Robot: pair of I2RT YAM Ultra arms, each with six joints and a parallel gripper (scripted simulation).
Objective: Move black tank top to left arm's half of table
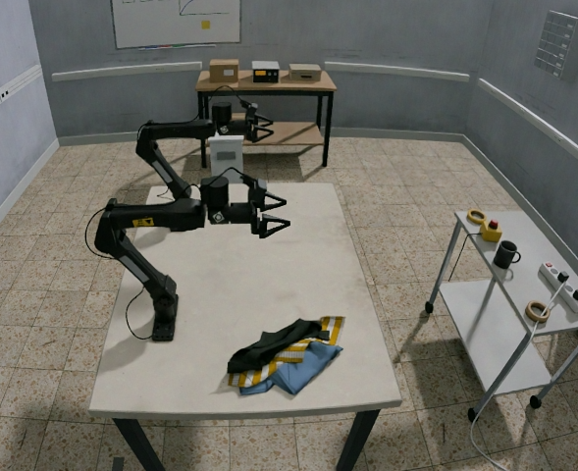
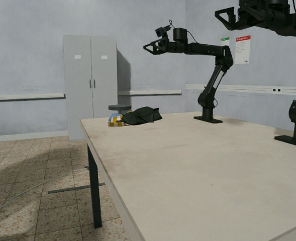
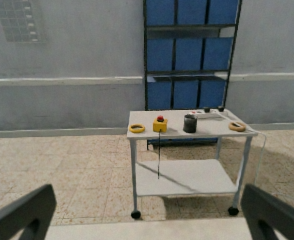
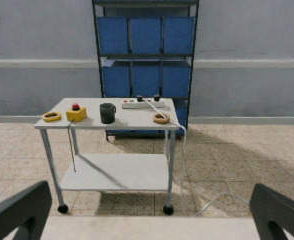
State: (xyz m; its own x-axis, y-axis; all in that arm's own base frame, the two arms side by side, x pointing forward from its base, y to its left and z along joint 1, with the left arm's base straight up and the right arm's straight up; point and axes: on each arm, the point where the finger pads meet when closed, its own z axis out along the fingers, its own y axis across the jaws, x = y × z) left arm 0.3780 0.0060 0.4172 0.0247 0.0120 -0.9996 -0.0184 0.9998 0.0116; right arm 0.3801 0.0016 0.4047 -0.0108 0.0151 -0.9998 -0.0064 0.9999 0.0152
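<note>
The black tank top point(image 1: 274, 345) point(image 2: 142, 115) lies crumpled on top of the pile, along its side nearer the arms. Under and beside it are a yellow-and-white striped piece point(image 1: 336, 326) point(image 2: 116, 124) and a blue piece point(image 1: 301, 374) point(image 2: 114, 115). The pile is on the right arm's half of the table point(image 1: 298, 268) point(image 2: 194, 160). My right gripper point(image 1: 287, 212) point(image 4: 150, 192) is open and empty, high above the table, away from the pile. My left gripper point(image 1: 272, 127) point(image 3: 148, 192) is open and empty, high over the far half. Neither wrist view shows laundry.
Both arm bases stand along one long side of the table. The pile lies near the table's short near edge in the top view. A white cart point(image 1: 527, 243) point(image 3: 137, 120) point(image 4: 137, 120) with tape rolls and a mug stands apart beyond the opposite long edge.
</note>
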